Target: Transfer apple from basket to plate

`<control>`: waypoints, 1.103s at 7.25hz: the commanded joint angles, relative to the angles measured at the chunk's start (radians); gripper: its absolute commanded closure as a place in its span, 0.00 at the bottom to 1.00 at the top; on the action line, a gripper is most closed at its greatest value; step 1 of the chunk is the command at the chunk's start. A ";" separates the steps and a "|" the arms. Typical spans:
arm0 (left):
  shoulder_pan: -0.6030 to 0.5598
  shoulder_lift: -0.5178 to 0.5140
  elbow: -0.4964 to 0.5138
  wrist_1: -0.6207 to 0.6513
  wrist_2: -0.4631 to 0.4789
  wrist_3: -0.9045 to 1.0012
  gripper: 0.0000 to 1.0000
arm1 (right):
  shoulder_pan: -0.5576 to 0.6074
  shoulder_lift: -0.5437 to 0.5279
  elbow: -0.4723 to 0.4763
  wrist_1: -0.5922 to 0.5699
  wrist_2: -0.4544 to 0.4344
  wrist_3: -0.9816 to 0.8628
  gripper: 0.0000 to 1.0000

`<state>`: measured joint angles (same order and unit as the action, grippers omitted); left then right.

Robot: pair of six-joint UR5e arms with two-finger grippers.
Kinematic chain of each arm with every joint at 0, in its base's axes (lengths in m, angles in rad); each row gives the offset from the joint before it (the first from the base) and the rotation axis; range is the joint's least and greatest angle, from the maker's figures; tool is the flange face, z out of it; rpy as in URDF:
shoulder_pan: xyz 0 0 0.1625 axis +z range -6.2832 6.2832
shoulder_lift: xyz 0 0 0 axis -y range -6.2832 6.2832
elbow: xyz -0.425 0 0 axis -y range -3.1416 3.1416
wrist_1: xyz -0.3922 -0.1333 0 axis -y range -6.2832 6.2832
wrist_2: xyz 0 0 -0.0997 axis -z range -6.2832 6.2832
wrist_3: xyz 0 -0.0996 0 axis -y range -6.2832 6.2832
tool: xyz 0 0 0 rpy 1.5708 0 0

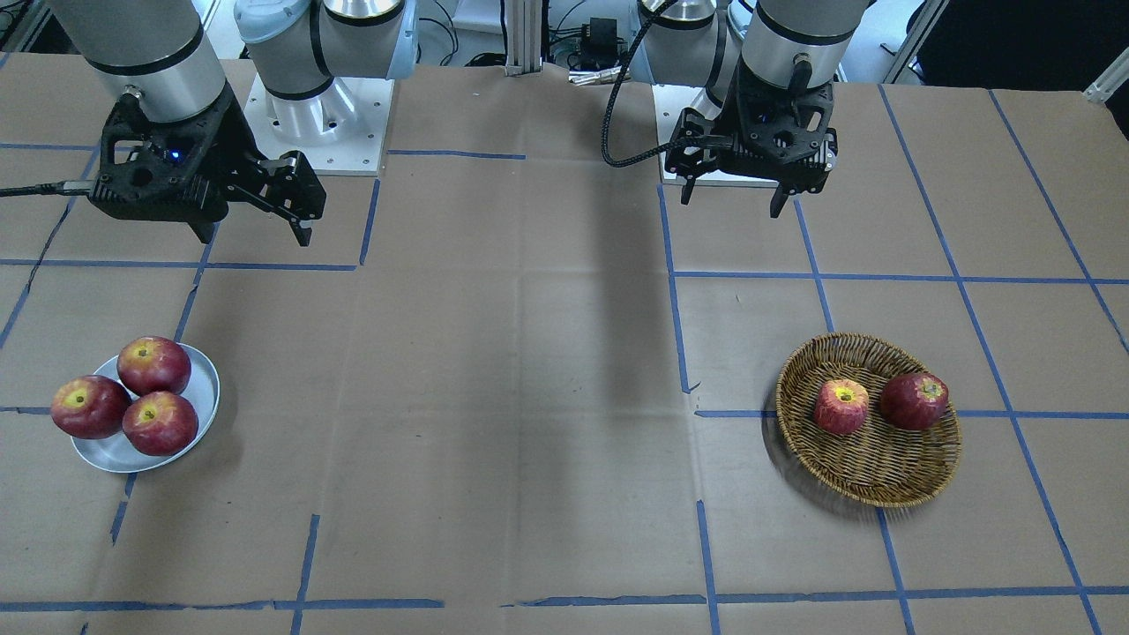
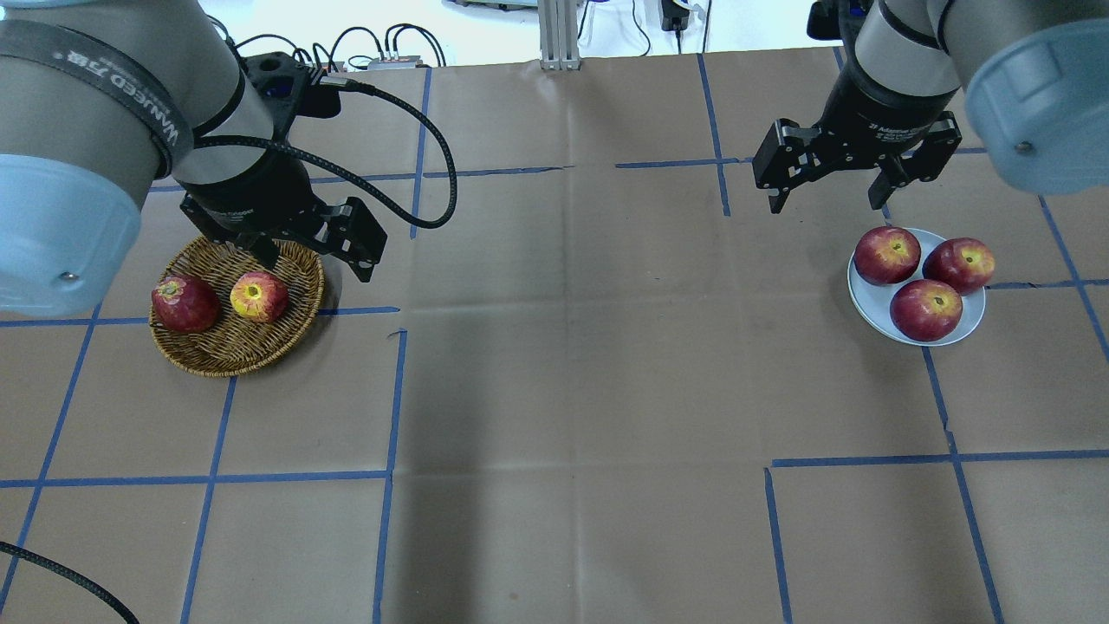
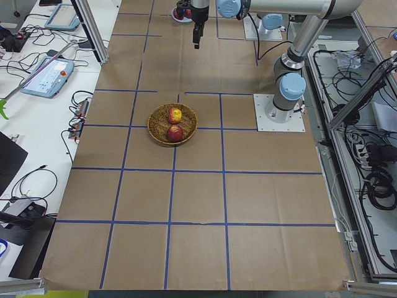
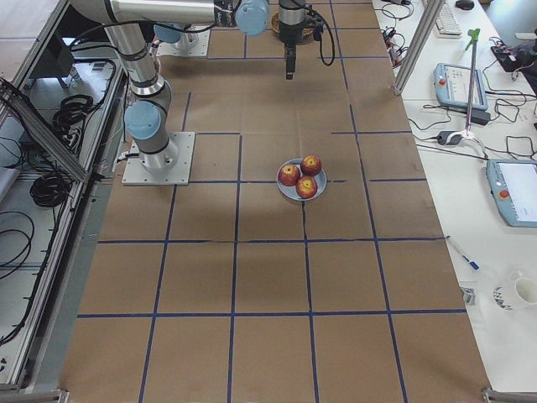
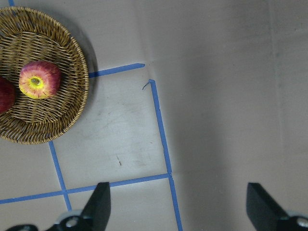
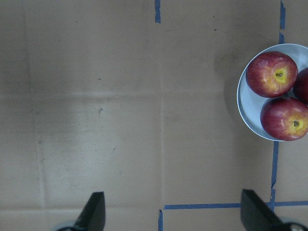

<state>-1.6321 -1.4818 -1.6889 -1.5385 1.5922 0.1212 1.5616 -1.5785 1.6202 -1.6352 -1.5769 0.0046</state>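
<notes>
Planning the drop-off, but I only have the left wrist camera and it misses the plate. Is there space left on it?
Observer: Little. The plate already carries three dark red apples; bare surface shows only near its rim.
Operator: A dark apple is cut off at my frame's edge. Is it in the basket?
Observer: Yes. That darker apple lies wholly inside the basket, beside the pinkish apple, a slim gap between them.
Operator: And the right pincer?
Observer: The right pincer is open and empty, raised above bare table beside the plate, not over it.
</notes>
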 commanded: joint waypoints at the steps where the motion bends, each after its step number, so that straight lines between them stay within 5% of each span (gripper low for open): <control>1: 0.000 0.000 -0.002 -0.002 0.000 0.002 0.01 | 0.000 0.000 0.000 0.000 0.000 0.000 0.00; 8: -0.002 0.008 -0.002 -0.003 0.008 0.005 0.01 | 0.000 0.000 0.001 0.000 0.000 0.000 0.00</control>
<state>-1.6344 -1.4754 -1.6898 -1.5403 1.6009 0.1251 1.5616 -1.5785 1.6212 -1.6352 -1.5769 0.0046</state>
